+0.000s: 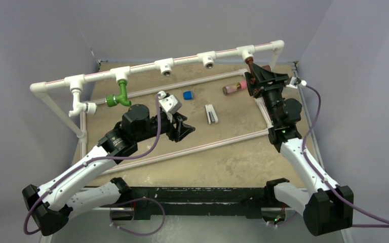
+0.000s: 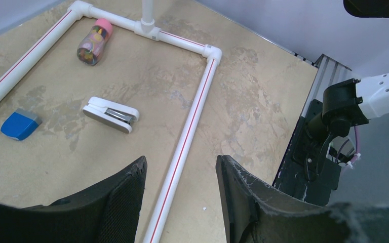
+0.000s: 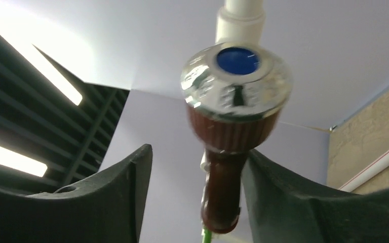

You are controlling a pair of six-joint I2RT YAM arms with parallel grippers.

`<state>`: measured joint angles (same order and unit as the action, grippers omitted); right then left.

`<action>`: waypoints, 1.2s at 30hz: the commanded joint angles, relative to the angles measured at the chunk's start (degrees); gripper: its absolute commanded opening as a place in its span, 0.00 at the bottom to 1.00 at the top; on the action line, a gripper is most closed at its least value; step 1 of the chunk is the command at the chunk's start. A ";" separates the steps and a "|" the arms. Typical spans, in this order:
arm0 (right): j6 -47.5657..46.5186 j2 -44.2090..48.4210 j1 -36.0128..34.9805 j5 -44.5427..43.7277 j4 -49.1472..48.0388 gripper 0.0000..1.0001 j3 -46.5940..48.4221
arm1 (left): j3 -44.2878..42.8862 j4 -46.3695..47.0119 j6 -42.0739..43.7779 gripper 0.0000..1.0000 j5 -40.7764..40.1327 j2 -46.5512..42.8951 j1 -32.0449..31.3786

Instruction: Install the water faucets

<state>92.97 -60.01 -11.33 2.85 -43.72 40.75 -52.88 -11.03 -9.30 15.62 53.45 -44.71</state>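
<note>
The reddish-brown faucet [image 1: 251, 66] hangs from the right T-fitting [image 1: 245, 52] of the raised white pipe frame. In the right wrist view its chrome cap with a blue dot [image 3: 235, 86] fills the top, and its spout hangs between my fingers. My right gripper [image 3: 197, 152] is open around the spout, which touches the right finger [image 3: 283, 197] and stands clear of the left one. The green faucet [image 1: 119, 96] and the white faucet [image 1: 78, 107] sit on fittings at the frame's left. My left gripper [image 2: 181, 159] is open and empty above a floor pipe [image 2: 187, 131].
On the table lie a blue eraser [image 1: 188, 94], a white stapler [image 1: 211, 114] and a pink-capped brownish cylinder [image 1: 234, 88]. Two bare T-fittings [image 1: 165, 66] face forward on the top rail. White pipes with red lines cross the tabletop [image 1: 197, 148].
</note>
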 commanded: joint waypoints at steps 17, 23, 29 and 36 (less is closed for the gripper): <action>-25.95 7.57 0.08 5.61 18.65 0.96 3.30 | -1.87 1.10 0.34 0.51 0.31 -0.76 -0.12; -41.71 11.63 0.08 8.09 23.01 0.98 4.11 | -1.87 1.10 0.25 0.51 0.46 -0.72 -0.13; -63.59 12.81 0.08 5.82 37.72 0.98 11.96 | -1.96 1.08 0.16 0.51 0.82 -0.63 -0.12; -83.02 13.82 0.00 -0.79 47.56 0.98 21.05 | -2.04 1.10 -0.06 0.51 0.99 -0.29 -0.16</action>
<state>25.15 -46.92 -11.29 6.39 -3.01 56.18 -52.88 -11.05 -9.37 15.75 53.45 -44.71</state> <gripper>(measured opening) 0.979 0.516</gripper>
